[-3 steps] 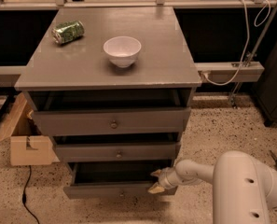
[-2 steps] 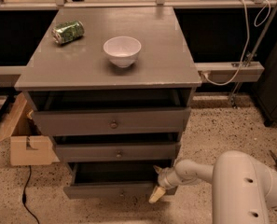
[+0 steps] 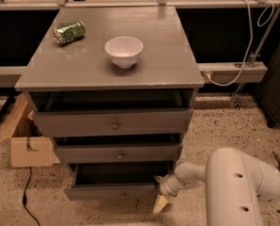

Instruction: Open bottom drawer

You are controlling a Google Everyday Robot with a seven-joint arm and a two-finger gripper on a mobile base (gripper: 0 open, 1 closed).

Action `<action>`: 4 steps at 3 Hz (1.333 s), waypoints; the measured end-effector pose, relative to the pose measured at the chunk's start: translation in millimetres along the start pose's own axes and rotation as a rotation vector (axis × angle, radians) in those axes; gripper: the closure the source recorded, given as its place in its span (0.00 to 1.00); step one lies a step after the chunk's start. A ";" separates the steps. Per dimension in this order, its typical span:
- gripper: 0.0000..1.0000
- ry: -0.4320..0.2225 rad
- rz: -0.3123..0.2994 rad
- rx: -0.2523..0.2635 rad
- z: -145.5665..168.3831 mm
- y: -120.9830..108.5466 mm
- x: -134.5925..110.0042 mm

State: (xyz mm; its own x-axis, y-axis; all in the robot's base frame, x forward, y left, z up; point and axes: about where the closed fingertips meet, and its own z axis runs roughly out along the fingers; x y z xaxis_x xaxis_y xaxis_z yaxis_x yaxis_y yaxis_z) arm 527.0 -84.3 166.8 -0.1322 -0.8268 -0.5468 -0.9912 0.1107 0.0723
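The bottom drawer [image 3: 112, 190] is the lowest and narrowest grey front of the grey cabinet, with a tiny round knob [image 3: 124, 195]. It stands pulled out, with its dark inside showing behind the front. My gripper [image 3: 160, 202] is at the end of the white arm [image 3: 234, 182], low near the floor, just off the drawer's right front corner. Its pale tip points down toward the floor and holds nothing that I can see.
The middle drawer [image 3: 118, 153] and top drawer [image 3: 113, 122] also stand out a little. A white bowl [image 3: 124, 51] and a green can [image 3: 69, 32] sit on the cabinet top. A cardboard box [image 3: 24, 142] is on the speckled floor at left. A black cable [image 3: 26, 201] trails there.
My gripper has moved down and slightly left, from beside the bottom drawer's right edge toward the floor. The drawer stands pulled out as before.
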 end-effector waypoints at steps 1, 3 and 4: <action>0.26 0.040 0.011 -0.050 -3.4 29.1 10.3; 0.80 0.048 0.044 -0.043 -20.0 61.5 19.6; 1.00 0.002 0.095 -0.035 -24.5 95.7 35.9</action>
State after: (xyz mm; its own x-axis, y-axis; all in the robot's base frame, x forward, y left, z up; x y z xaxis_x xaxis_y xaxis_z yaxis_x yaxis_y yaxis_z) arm 427.4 -116.9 174.6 -0.2257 -0.8147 -0.5342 -0.9736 0.1693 0.1530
